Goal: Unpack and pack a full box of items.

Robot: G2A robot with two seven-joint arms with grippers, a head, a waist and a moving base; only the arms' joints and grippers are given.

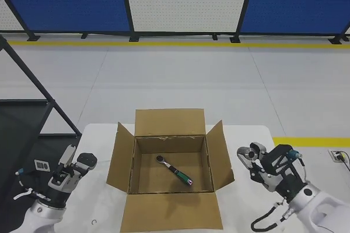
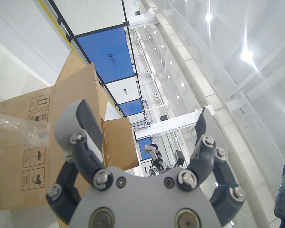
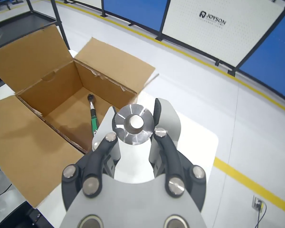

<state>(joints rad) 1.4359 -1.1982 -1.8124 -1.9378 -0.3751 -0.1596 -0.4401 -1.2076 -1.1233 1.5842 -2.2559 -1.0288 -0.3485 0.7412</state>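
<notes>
One ratchet (image 1: 174, 169) in open box (image 1: 169, 122); right claw (image 3: 135, 111) grips metal disc (image 3: 134, 127); left claw (image 2: 143, 110) wide, empty.

All three views share the box (image 1: 169, 122); left wrist tilts upward

Matt cardboard box (image 1: 169, 212), shiny machined metal disc (image 3: 134, 124), ribbed matt fingers (image 2: 89, 119)
</notes>
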